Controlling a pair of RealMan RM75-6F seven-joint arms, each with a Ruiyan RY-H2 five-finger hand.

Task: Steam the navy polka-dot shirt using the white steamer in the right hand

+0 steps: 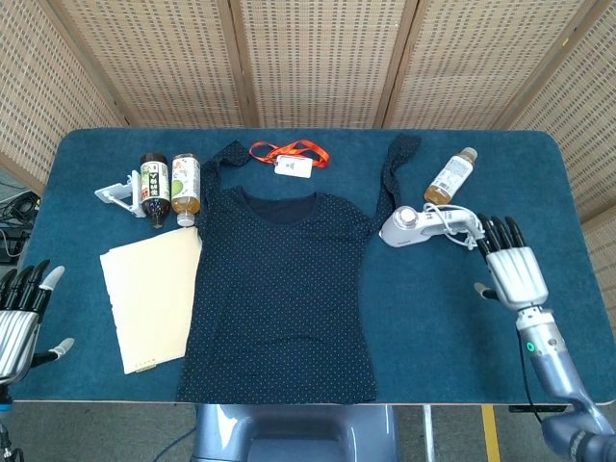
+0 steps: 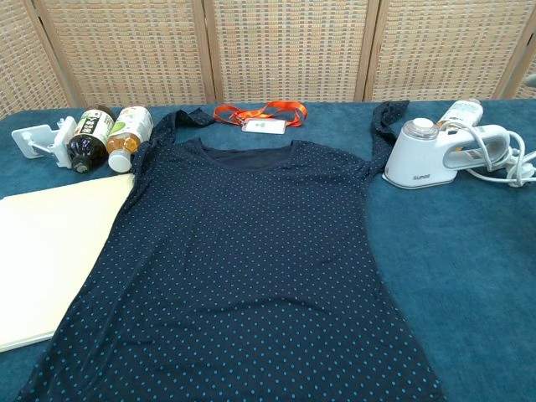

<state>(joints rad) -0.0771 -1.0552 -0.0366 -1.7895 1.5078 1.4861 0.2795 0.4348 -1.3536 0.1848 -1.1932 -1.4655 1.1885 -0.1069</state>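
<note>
Hovering beside steamer [image 1: 414,226]: empty right hand [image 1: 512,269]

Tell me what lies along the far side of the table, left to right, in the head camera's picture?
White clip stand → dark bottle → green-label bottle → orange lanyard with badge → small amber bottle.

— What colours were recorded on the table [image 1: 404,318]?

— A deep teal-blue cloth was seen. The shirt [image 1: 284,289] was noted as navy, dotted in light blue. The steamer [image 1: 416,226] was marked white.

— And the rest?

— The lanyard [image 1: 287,150] was logged as orange, the folder [image 1: 149,294] as cream. One bottle [image 1: 154,188] was dark-capped, another [image 1: 450,176] amber.
</note>
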